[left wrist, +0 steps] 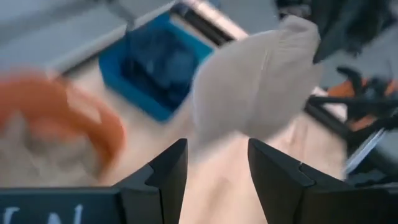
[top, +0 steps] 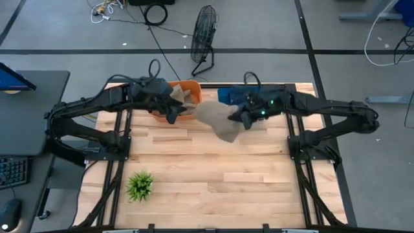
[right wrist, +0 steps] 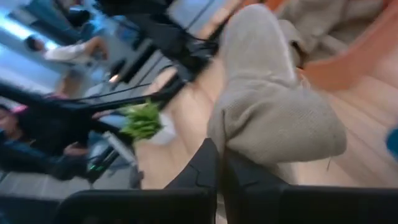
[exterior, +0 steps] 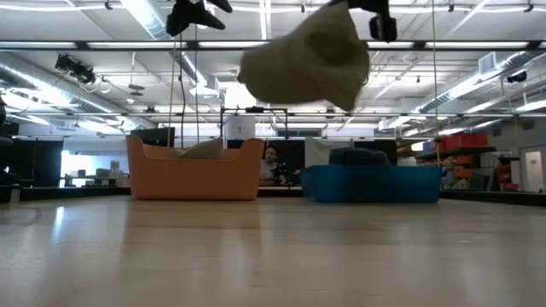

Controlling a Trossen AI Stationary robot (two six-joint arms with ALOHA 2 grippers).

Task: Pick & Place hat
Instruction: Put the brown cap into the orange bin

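High view: the hat (top: 220, 122) is held aloft, pinched in the right gripper (top: 244, 118), between the orange bin (top: 191, 85) and blue bin (top: 226, 96). The left gripper (top: 173, 114), fingers parted, is empty. The carry should be kept high until the blue bin's rim is cleared.

At least three hats (top: 220, 120), two bins (top: 189, 87), one plant (top: 140, 184).

Orange plastic bin (top: 184, 97) sits at the table's far edge, left of the blue plastic bin (top: 231, 96); small green potted plant (top: 140, 185) stands near-left.
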